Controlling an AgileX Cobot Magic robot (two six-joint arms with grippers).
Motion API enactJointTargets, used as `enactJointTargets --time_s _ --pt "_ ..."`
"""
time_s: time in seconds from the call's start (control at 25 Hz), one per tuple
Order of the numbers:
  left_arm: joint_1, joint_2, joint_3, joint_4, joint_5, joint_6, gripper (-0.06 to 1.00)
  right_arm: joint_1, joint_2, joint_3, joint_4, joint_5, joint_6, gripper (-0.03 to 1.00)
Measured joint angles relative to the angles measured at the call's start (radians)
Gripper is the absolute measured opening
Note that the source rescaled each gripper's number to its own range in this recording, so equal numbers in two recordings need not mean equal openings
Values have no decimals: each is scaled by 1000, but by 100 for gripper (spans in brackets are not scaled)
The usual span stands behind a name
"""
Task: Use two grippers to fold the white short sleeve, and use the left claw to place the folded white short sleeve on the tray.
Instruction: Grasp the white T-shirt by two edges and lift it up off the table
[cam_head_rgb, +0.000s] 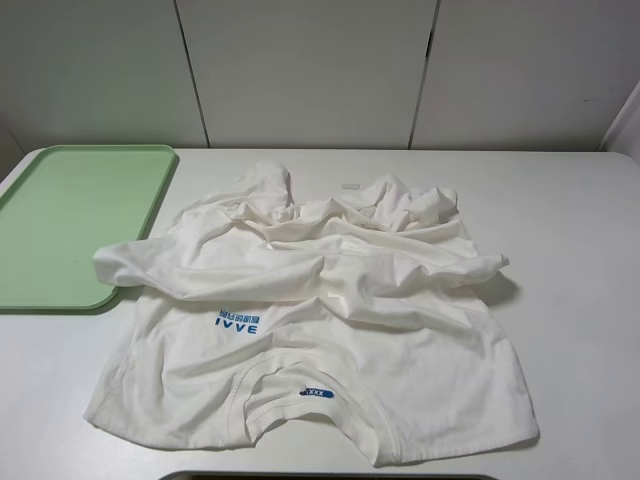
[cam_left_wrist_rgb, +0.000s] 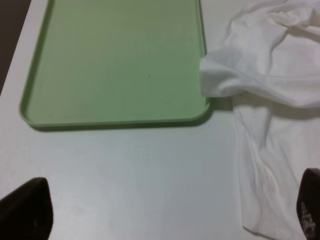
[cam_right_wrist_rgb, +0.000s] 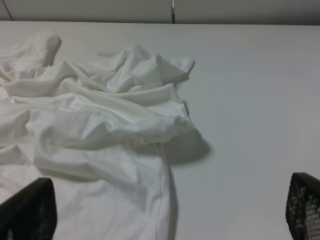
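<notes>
White table, bare at right, white short sleeve overlapping tray rim

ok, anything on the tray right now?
Almost nothing: the tray is bare except one sleeve tip of the white short sleeve lying over its rim. That bit of rim is hidden.

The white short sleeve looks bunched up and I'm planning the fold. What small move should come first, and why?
Probably lower the left gripper and right gripper onto the side edges of the white short sleeve to grasp them. Both stand open, holding nothing, and the garment lies crumpled, unfolded, beside the tray.
</notes>
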Motion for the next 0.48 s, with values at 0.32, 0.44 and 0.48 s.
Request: enactJointTargets --time_s 0.32,0.44,0.48 --pt "0 0 0 0 0 0 98 0 0 0 0 0 0 100" --pt "0 0 0 0 0 0 98 0 0 0 0 0 0 100" --pt "0 0 0 0 0 0 98 0 0 0 0 0 0 100"
